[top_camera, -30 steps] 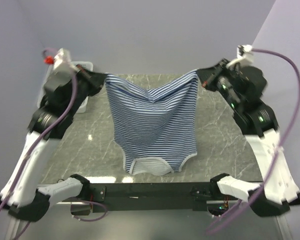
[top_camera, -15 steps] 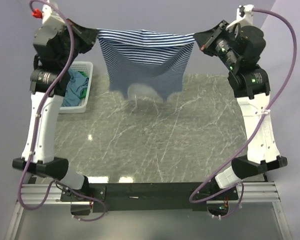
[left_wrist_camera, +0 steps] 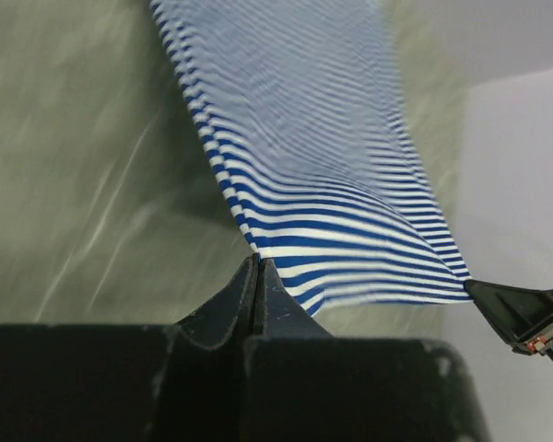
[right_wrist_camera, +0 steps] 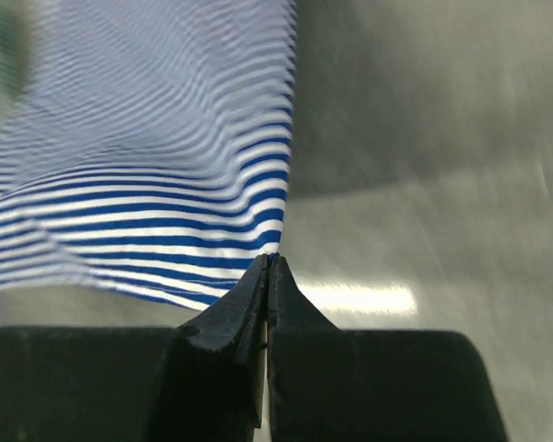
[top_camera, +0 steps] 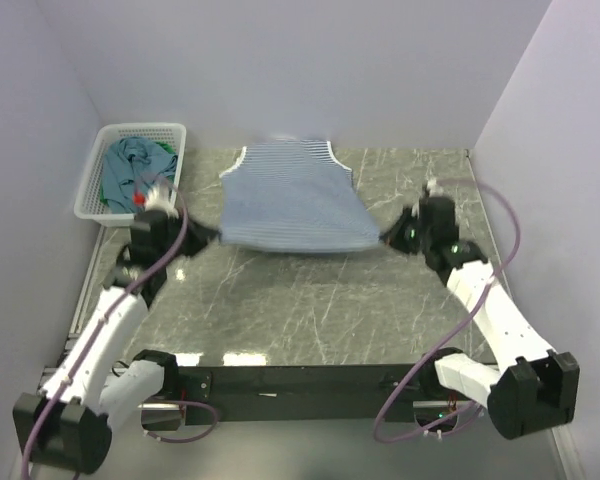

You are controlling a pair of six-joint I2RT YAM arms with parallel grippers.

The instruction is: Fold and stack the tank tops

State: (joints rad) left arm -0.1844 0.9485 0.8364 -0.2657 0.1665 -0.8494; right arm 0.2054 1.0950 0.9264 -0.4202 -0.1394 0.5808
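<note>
Upper left of the overhead view: white basket (top_camera: 176, 150) sits just off the table's (top_camera: 310, 300) far-left corner. Teal top (top_camera: 132, 158) bunched inside it, plus a bit of green cloth (top_camera: 104, 188) at the basket's left wall. Can't make out more of the green.

Left gripper (top_camera: 208, 235), left of centre: jaws pinched fully together on the near-left corner of the striped top (top_camera: 295, 200). Left wrist view confirms it: fingertips meet with no gap and the striped hem runs right into them.

Striped top, centre of frame: stretched flat between the two grippers. Its strap end is toward the far edge of the table and its wide hem is on the near side. The near hem is pulled taut in an almost straight line, with a shadow on the marble under it, so that edge is off the surface. Can't tell whether the far end touches down. Cloth is motion-blurred in both wrist views.

Right gripper (top_camera: 388, 238), right of centre: jaws also pinched together, on the near-right hem corner. Same picture in the right wrist view, with the tips clamped on the striped edge. Both arms sit low, elbows near the table front.
</note>
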